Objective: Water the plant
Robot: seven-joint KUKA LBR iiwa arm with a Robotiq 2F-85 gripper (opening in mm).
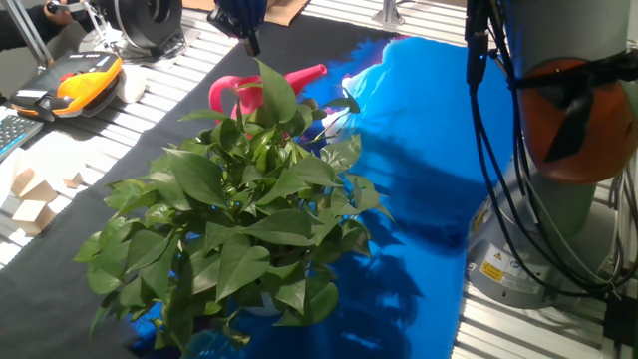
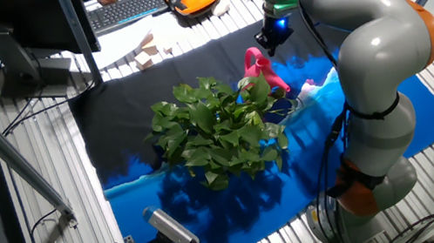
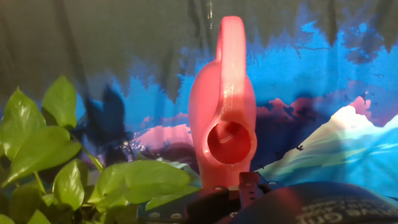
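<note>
The plant is a wide bush of glossy green leaves standing on the blue and black cloth. It also shows in the other fixed view, and some of its leaves show at the lower left of the hand view. The pink watering can stands just behind it, its spout pointing right. The can also shows in the other fixed view and from above in the hand view. My gripper hangs above the can and clear of it; it also shows in the other fixed view. Its fingers are not clear to see.
An orange teach pendant and a keyboard lie at the table's far side. Small wooden blocks lie near the cloth's edge. My arm's base with cables stands beside the cloth. A camera on a bracket sits at the near edge.
</note>
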